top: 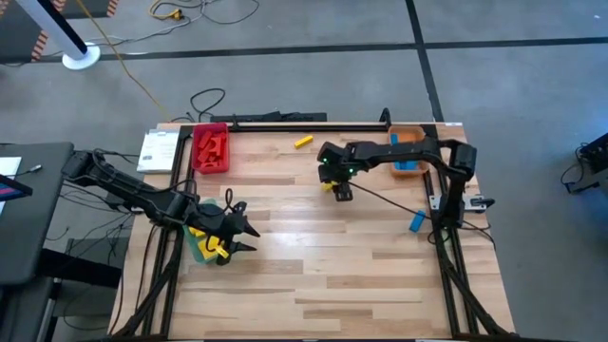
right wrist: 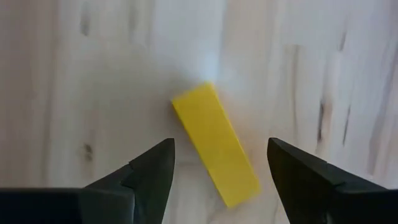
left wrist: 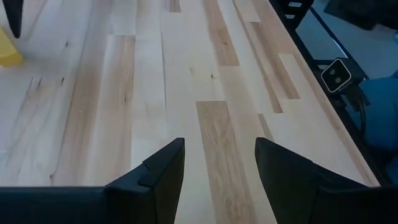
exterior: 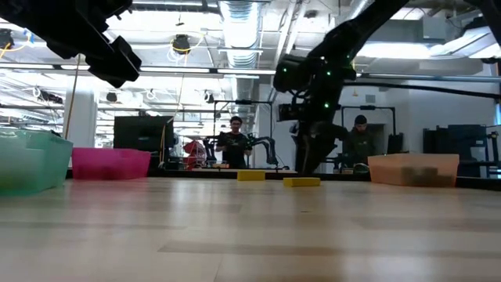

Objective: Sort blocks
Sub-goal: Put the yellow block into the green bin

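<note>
Near the middle of the pale wooden worktop (top: 323, 275), toward the far edge: a small yellow rectangular block (right wrist: 216, 152), flat on the wood and angled between the spread jaws of the right gripper (right wrist: 221, 177), fingers apart on either side, touching nothing. Seen from above, right gripper (top: 340, 188) directly over that block, arm reaching in from the right-hand post. In the low view, same yellow block (exterior: 301, 182) flat on the wood under the dark gripper (exterior: 309, 160).

Beyond it, close to the far edge, a second yellow block (top: 303, 142), alone. To the right, by the arm's post, a blue block (top: 416, 222) on the wood. In the far right corner, an orange rectangular tray (top: 407, 133) with blue blocks (top: 408, 166) inside. In the far left corner, a red rectangular tray (top: 211, 167) holding red blocks (top: 211, 146).

At the left edge, a green tray (top: 195, 249) with yellow blocks (top: 201, 234) in it, mostly covered by the left gripper (top: 249, 233). Left jaws spread, holding nothing, bare wood between the fingers (left wrist: 163, 171).

Behind the worktop, in the low view, two people standing among equipment.
</note>
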Robot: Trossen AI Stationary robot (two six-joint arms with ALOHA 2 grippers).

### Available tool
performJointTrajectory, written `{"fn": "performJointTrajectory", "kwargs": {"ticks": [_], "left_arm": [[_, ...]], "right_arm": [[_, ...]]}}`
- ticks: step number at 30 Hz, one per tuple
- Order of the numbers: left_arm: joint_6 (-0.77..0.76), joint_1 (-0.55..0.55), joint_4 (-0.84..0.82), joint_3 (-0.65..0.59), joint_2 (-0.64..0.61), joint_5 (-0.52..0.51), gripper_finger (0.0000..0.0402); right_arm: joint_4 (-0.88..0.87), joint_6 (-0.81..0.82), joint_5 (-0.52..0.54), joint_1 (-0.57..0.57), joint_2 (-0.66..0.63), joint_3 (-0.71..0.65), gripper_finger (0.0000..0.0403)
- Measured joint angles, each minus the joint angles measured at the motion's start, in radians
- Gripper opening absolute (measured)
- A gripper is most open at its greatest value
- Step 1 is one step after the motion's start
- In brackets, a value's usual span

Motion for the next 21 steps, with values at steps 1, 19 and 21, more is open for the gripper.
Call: {"fn": "performJointTrajectory", "kwargs": {"ticks": [1,19,21], "left_arm": [[-0.003,-0.002,0.0,0.0,0.0,0.0,0.019],[0.001,-0.019,0.021,0.0,0.0,-0.021,0.019],[0.001,-0.019,0.026,0.0,0.0,-0.021,0.019]], "right_arm": [[0.004,0.0,-0.001,-0.009,0.0,-0.005,0.0274],[0.13,0.039,-0.09,-0.046,0.044,-0.071,0.0233],[0.128,0.045,-0.099,-0.047,0.058,-0.068,0.0227]]}}
